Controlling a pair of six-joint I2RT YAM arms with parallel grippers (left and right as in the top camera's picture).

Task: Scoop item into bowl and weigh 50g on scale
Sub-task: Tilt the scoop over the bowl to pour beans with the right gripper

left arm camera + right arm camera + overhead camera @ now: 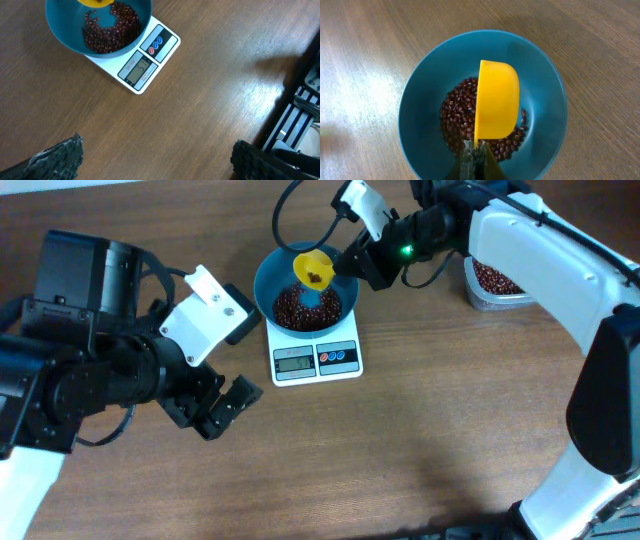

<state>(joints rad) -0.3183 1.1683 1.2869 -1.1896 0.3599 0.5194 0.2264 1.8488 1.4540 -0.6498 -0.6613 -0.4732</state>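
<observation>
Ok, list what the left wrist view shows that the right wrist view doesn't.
Only left wrist: the scale under the bowl, its display and buttons, and the open left jaws. Only right wrist: the whole yellow scoop, tipped on its side, held in the shut right jaws. Both: the bowl, the beans and the table; left wrist catches just a sliver of scoop.

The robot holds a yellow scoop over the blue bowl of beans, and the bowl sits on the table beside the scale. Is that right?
Not quite. The blue bowl sits on top of the scale, not on the table beside it; the left wrist view shows this. The right gripper does hold the yellow scoop over the beans in the bowl.
</observation>
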